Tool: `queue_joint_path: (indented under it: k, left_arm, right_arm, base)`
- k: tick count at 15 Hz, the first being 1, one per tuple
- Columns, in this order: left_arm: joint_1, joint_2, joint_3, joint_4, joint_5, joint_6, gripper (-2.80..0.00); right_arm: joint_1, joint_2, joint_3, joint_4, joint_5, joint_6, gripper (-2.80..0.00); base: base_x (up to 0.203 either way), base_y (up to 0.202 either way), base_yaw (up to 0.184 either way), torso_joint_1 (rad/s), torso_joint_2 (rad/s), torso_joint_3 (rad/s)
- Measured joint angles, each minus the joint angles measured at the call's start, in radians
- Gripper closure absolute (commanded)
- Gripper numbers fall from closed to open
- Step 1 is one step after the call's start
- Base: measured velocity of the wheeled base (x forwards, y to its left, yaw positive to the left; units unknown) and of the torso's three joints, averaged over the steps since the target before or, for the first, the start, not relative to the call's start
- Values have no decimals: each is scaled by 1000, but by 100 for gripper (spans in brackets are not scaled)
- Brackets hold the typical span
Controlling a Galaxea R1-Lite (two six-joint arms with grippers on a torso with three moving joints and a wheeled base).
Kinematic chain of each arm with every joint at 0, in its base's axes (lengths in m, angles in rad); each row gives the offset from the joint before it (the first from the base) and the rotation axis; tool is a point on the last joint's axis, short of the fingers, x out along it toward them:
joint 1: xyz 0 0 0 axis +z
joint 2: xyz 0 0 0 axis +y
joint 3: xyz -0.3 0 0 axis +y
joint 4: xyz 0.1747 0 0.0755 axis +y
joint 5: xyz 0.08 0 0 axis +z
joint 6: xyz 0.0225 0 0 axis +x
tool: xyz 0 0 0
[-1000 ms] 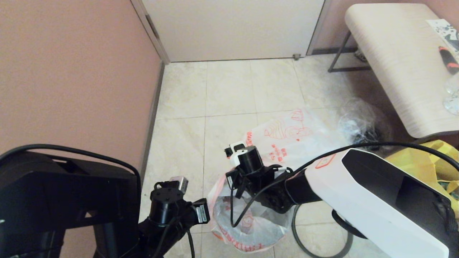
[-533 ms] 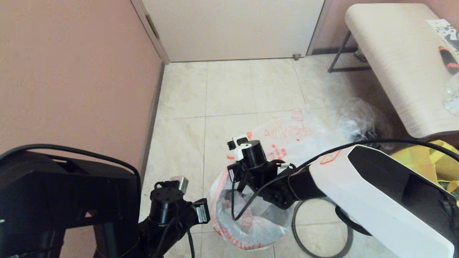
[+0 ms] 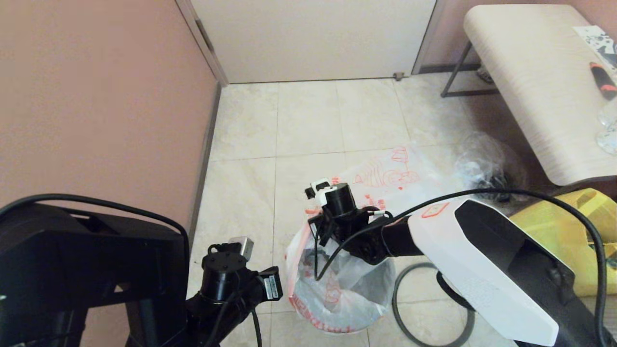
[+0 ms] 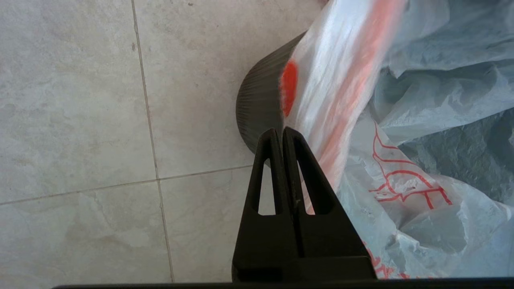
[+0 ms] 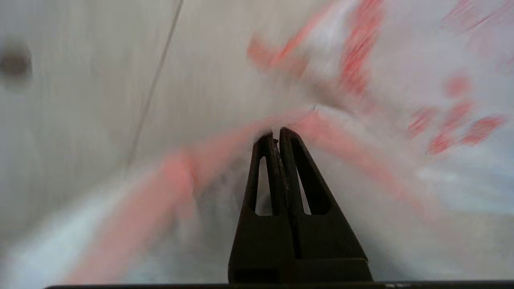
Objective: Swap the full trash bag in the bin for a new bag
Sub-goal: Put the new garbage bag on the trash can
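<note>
The bin (image 4: 257, 104) stands on the floor tiles just in front of me, its dark ribbed wall showing in the left wrist view. The new bag (image 3: 337, 294), thin white plastic with orange-red print, hangs open inside it. My right gripper (image 5: 277, 134) is shut on the new bag's orange-edged rim at the bin's far left side, holding it up. My left gripper (image 4: 283, 130) is shut on nothing and hangs beside the bin's left wall. A flat, empty printed bag (image 3: 385, 178) lies on the floor behind the bin. The dark grey rim hoop (image 3: 394, 301) lies on the floor to the bin's right.
The full trash bag, clear with dark contents (image 3: 482, 166), sits right of the flat printed bag. A yellow tote bag (image 3: 569, 226) is at the far right, under a pale bench (image 3: 540, 82). A pink wall (image 3: 96, 96) runs along the left and a door (image 3: 313, 38) closes the back.
My right gripper has shifted a little farther away and leftward with the bag's rim, drawing the plastic up over the bin's far edge. The left arm has not moved.
</note>
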Motion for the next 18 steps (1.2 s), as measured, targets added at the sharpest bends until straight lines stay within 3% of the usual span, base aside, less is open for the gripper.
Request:
queue_joint_path:
  k: [4,9,18]
  left_arm:
    - [-1,-5,5,0,-3,0,0]
    - [-26,-54,60,1,-137,-9,0]
    - [-80,-41,65,1,-169,-6,0]
  right_arm:
    - [-3,25,-52,132,49,-35,0]
    - [14,-19,-50,148,49,-19,0]
    - [45,-201,326,212,26,13,0]
  base:
    - [0,0,0,0,0,0]
    - [0,0,0,0,0,0]
    - [0,0,0,0,0,0]
